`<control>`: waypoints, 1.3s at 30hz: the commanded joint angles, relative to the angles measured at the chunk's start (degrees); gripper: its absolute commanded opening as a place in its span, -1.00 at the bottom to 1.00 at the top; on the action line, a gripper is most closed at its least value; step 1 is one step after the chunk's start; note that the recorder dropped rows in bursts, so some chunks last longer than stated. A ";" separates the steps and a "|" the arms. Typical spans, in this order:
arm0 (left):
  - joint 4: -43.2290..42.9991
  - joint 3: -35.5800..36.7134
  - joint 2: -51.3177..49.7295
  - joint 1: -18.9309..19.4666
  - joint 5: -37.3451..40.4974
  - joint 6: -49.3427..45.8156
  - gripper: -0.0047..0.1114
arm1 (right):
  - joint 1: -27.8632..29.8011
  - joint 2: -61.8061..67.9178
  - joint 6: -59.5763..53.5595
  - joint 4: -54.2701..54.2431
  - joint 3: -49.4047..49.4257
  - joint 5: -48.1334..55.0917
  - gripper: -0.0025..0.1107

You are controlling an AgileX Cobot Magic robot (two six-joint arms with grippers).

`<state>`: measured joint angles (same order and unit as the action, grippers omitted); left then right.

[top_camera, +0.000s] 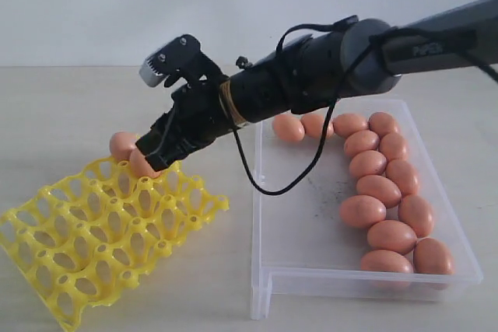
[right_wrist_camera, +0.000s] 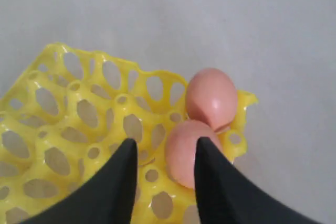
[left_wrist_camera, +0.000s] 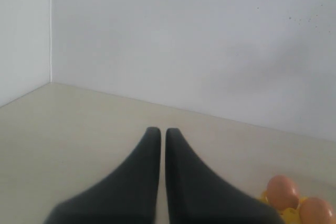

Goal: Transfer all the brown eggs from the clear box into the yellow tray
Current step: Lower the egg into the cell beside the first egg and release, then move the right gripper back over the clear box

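Note:
The yellow tray (top_camera: 93, 231) lies tilted at the left, and two brown eggs (top_camera: 122, 144) (right_wrist_camera: 211, 95) sit in cups at its far corner. My right gripper (top_camera: 159, 157) (right_wrist_camera: 167, 142) hangs over that corner, open. The nearer egg (right_wrist_camera: 184, 150) rests in its cup beyond the fingertips, touching neither finger. Several more brown eggs (top_camera: 379, 190) line the far and right sides of the clear box (top_camera: 296, 215). In the left wrist view my left gripper (left_wrist_camera: 158, 132) is shut and empty above the bare table, with the two tray eggs (left_wrist_camera: 282, 191) at the edge of that picture.
A black cable (top_camera: 268, 184) loops down from the right arm (top_camera: 327, 68) over the box's left wall. A white wall (top_camera: 117, 5) stands behind the beige table (top_camera: 62, 114).

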<state>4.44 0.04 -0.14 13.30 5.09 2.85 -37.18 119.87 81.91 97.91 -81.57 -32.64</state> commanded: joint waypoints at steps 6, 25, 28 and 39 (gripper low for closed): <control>0.51 -0.04 0.14 0.09 -0.78 0.51 -0.85 | 0.04 -14.93 -19.59 2.04 7.60 9.73 -0.96; 0.51 -0.04 0.14 0.09 -0.77 0.51 -0.85 | 4.56 -15.76 -82.75 -53.56 7.81 70.31 -0.96; 0.51 -0.04 0.14 0.09 -0.77 0.51 -0.85 | 9.54 -13.54 -93.92 -78.21 2.08 79.25 -0.96; 0.51 -0.04 0.14 0.09 -0.67 0.51 -0.85 | 17.65 -4.37 -128.84 -106.12 -6.15 102.60 -0.07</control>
<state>4.44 0.04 -0.14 13.30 5.09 2.85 -19.76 115.15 -36.51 -6.76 -87.02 68.19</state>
